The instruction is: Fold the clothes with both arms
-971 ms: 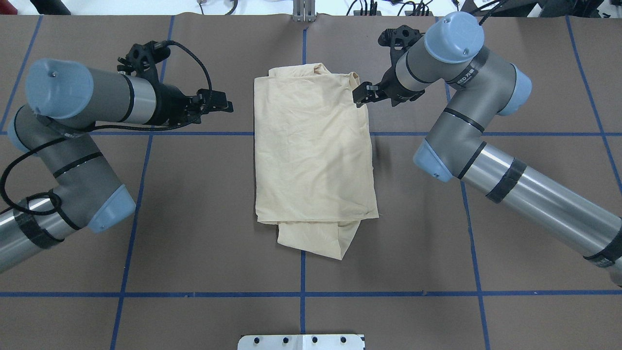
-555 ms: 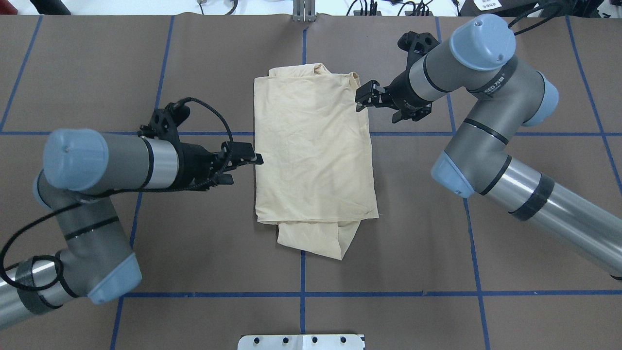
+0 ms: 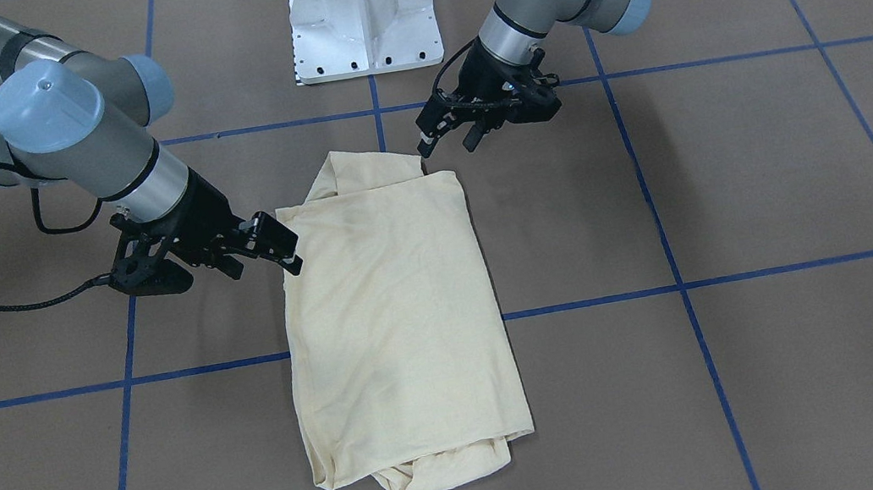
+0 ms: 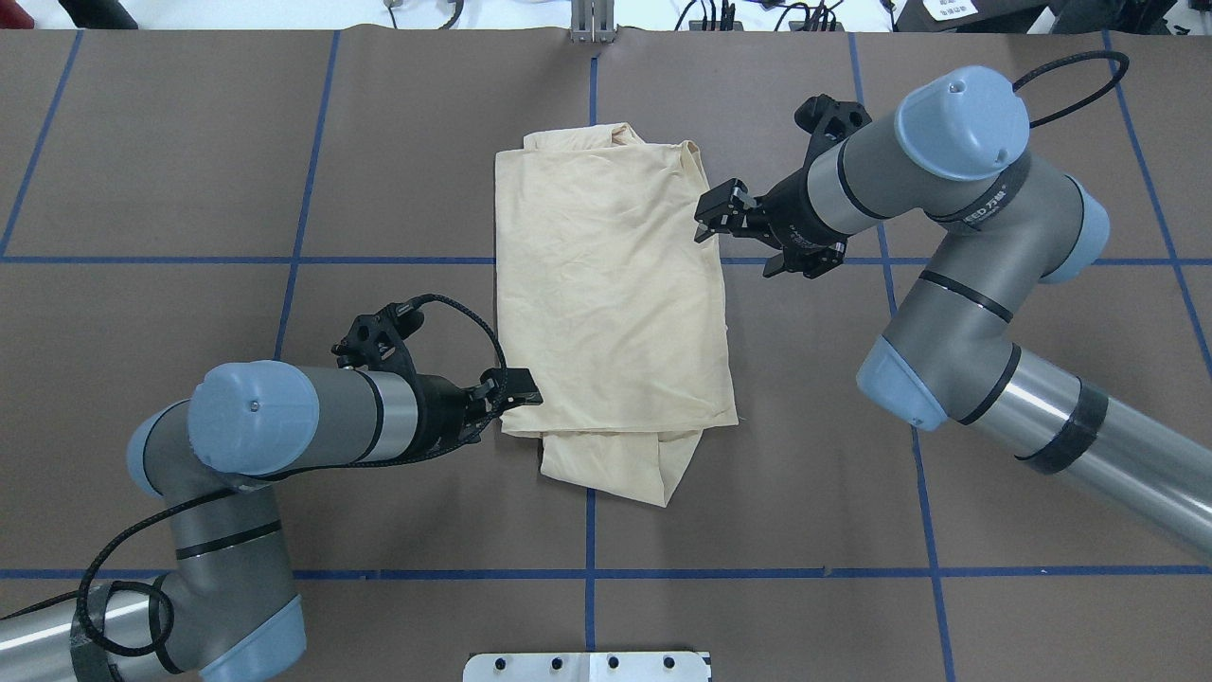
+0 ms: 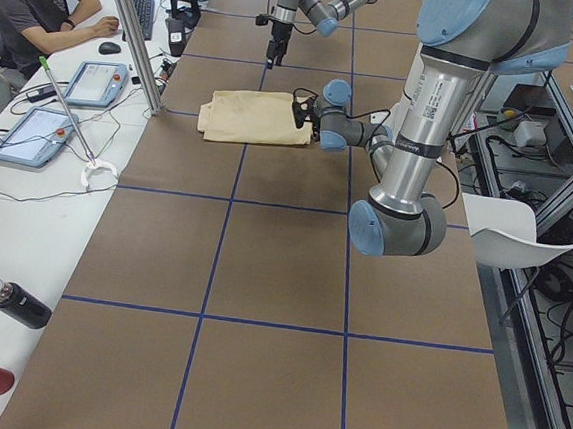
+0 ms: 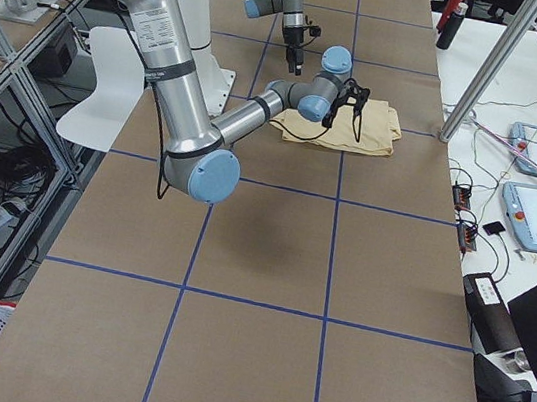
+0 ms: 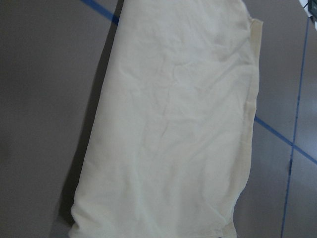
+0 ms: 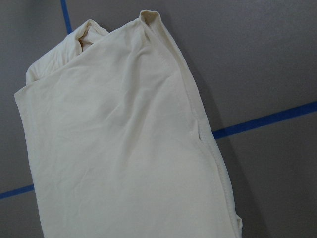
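T-shirt (image 4: 606, 284) lies at centre of table (image 4: 852, 474), folded into long strip, under-layer poking out at near end.

Step, as we judge it: approach for next fold, halving strip end over end.

Left pincer (image 4: 516, 403) at strip's near-left corner, jaws apart, nothing gripped. Right pincer (image 4: 712, 213) at far part of right edge, jaws apart, also empty.

Next we need:
- both pincers on the two corners of one end
- pinch through all layers
- lift level
- lay over opposite end
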Controlling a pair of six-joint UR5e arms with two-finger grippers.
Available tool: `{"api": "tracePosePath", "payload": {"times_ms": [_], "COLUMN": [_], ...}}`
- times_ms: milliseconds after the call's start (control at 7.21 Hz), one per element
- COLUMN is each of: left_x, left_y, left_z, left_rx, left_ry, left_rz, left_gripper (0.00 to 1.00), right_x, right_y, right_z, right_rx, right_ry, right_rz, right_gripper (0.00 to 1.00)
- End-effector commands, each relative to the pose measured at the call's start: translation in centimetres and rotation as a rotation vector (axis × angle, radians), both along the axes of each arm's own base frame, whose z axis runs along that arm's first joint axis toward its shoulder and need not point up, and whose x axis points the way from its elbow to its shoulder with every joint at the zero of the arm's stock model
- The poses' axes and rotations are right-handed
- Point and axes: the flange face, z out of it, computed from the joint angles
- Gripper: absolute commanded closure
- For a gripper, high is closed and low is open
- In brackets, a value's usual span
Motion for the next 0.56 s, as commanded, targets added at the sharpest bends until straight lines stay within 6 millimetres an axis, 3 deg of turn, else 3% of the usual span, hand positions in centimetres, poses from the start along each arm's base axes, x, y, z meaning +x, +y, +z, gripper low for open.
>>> {"api": "tracePosePath", "payload": {"times_ms": [0, 416], "left_x": [3.1, 4.8], "left_y": [-0.3, -0.8], "left_z": [0.6, 1.0], "left_rx": [-0.029, -0.037], "left_ry": [-0.047, -0.071], "left_rz": [0.010, 0.011], "left_gripper": [0.04, 0.15], "right_x": [-0.6, -0.7], "right_y": [0.4, 0.4], "right_z": [-0.2, 0.0], "right_rx": [-0.014, -0.015], "right_ry": [-0.002, 0.000], "right_rz": [0.006, 0.006], "right_gripper": [0.01, 0.01]}}
